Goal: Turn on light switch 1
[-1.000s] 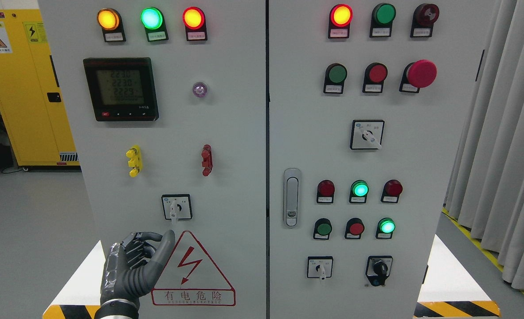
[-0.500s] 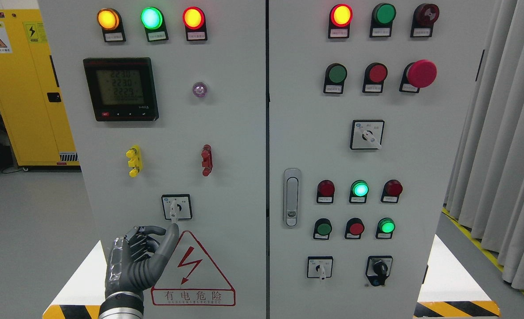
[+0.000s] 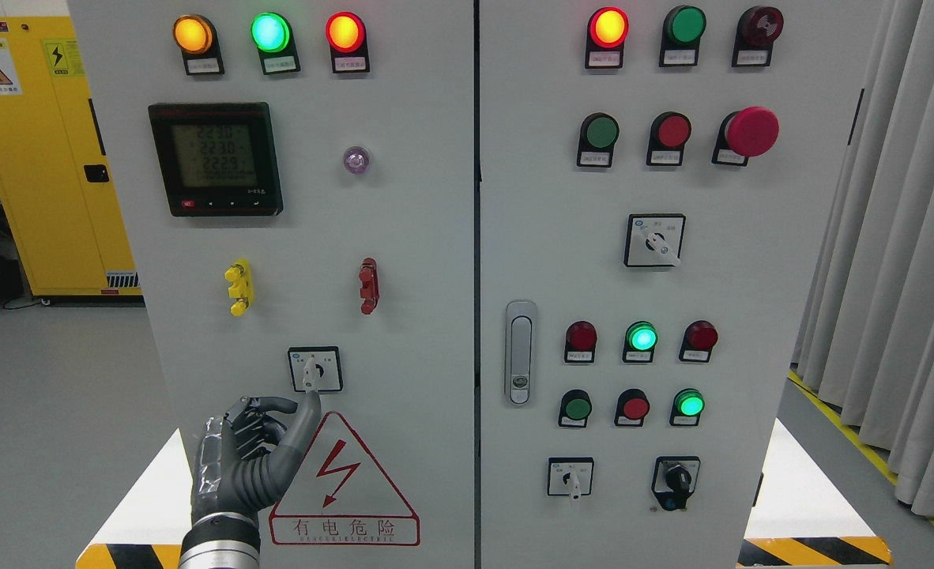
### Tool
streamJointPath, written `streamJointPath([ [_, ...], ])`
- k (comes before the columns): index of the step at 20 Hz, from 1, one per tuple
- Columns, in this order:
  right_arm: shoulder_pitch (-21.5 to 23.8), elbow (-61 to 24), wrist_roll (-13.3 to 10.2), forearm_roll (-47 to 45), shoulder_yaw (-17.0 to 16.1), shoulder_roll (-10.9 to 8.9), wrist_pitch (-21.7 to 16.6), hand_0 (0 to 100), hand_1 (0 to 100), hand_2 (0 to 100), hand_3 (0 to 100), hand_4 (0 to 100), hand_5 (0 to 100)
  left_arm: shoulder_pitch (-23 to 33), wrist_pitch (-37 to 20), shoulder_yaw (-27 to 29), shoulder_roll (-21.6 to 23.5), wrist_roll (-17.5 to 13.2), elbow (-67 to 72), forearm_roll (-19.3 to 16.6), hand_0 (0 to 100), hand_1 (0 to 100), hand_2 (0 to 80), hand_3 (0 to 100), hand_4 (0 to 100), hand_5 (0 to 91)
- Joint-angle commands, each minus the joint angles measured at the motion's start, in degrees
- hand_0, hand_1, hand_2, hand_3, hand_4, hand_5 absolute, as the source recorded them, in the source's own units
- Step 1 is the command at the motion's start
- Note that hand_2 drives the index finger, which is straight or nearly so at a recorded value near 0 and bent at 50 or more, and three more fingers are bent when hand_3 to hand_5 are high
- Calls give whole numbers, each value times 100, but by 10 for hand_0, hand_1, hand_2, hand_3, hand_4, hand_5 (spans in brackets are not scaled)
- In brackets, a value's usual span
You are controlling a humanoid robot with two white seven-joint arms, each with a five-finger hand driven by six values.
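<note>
Hand under the switch
The left hand [image 3: 250, 462] is pointing its thumb up, touching the switch [image 3: 314, 369] knob's bottom; other fingers [image 3: 265, 411] are curling, holding nothing.

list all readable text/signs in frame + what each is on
"有电危险": red-bordered warning triangle sign on the left cabinet door; the small Latin line beneath is too blurred.
"2230", roughly, twice, then "2229": digital meter; digits faint, bottom row unreadable.
Lightning-bolt symbol: yellow cabinet sticker; its other label is too small.
Tags under the indicator lamps and buttons, and the selector switch dial marks: too small to read.
</note>
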Motion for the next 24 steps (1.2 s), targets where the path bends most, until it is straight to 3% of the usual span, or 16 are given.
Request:
streamJointPath([
  [1,0,0,-4,0,0,0,5,0,500,40,0,0,0,-99,4,-32,-19,4,170,-23,212,625,547,898,824,800],
  [24,0,0,5,0,0,0,5,0,500,40,0,0,0,-363,241,-76,-133,-5,241,-234,221,631,561,898,823,800],
])
